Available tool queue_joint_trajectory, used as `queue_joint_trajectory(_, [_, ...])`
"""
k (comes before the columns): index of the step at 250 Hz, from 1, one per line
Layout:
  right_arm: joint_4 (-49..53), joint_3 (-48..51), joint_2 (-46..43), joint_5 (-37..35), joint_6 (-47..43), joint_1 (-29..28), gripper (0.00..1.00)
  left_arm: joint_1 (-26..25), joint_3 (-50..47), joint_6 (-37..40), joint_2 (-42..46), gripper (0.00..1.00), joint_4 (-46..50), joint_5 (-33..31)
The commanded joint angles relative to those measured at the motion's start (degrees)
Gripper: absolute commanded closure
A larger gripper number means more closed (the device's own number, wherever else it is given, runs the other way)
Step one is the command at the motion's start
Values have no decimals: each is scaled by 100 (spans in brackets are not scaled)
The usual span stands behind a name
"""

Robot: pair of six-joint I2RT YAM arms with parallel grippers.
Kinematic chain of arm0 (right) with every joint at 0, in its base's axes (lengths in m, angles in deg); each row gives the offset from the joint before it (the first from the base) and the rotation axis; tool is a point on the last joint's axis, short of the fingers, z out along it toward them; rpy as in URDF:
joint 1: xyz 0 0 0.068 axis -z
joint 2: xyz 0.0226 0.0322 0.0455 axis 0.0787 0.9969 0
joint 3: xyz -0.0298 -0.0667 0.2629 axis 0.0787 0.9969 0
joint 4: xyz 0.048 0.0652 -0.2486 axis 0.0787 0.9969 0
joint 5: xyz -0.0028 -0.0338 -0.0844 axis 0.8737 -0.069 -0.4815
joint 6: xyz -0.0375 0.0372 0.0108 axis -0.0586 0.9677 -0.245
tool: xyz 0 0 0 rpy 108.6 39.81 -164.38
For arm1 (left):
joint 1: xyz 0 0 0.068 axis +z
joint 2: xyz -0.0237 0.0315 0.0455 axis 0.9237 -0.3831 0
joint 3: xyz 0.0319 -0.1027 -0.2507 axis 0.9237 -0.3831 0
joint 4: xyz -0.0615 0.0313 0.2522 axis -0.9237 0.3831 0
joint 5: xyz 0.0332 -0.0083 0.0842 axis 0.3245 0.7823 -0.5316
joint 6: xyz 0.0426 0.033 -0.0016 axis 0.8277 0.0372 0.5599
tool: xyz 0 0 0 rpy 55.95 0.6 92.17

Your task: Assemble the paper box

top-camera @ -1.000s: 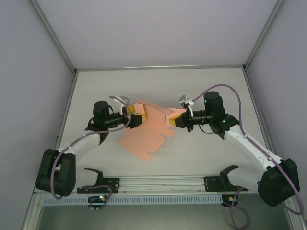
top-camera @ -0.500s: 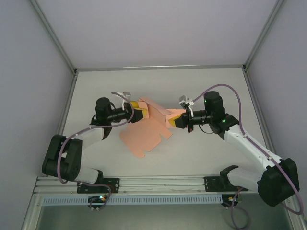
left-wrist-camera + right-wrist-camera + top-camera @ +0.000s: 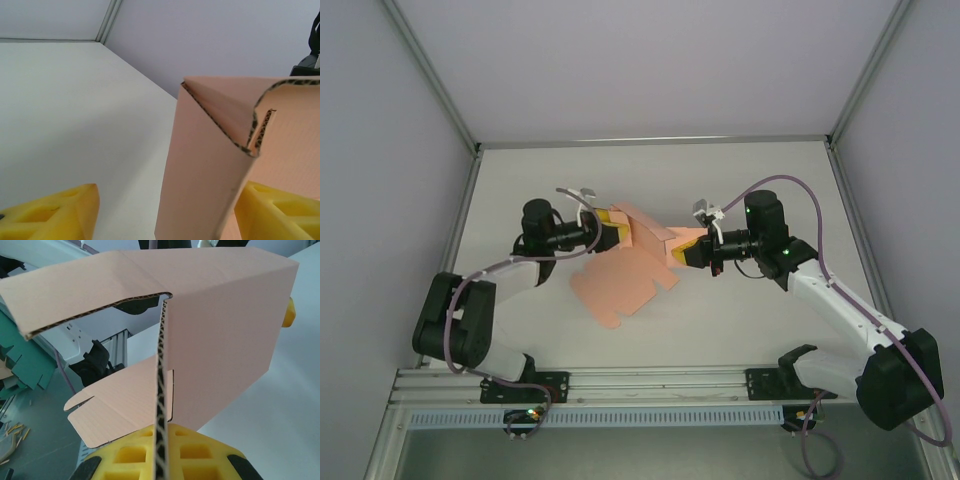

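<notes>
Top external view: the half-folded paper box (image 3: 638, 265) sits mid-tabletop (image 3: 750, 180), its raised fold spanning between the arms. The right gripper (image 3: 682, 254) is clamped on its right edge. The left gripper (image 3: 612, 232), jaws apart, straddles the upright left flap without gripping it.

Paper box (image 3: 620, 282): salmon-pink corrugated card, partly folded, not closed. The near portion spreads out flat and low over the table (image 3: 750, 180), with tabs and notches along its edge. The far portion is folded up into an open-ended sleeve, its fluted cut edges exposed.
</notes>
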Motion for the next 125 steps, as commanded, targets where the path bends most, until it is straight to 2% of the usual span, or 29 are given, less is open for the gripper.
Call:
queue_joint_trajectory(1, [-210,-184,5,261,82,15,100,-60,185,53,-100,29,-54,277])
queue_joint_trajectory(64, [-175,-173,-13,291,72,21,100,-127,236,60,-128,25,-74,408])
queue_joint_trajectory(125, [-193,-171,18,346,63,14,100,-182,305,143,-154,32,-8,321])
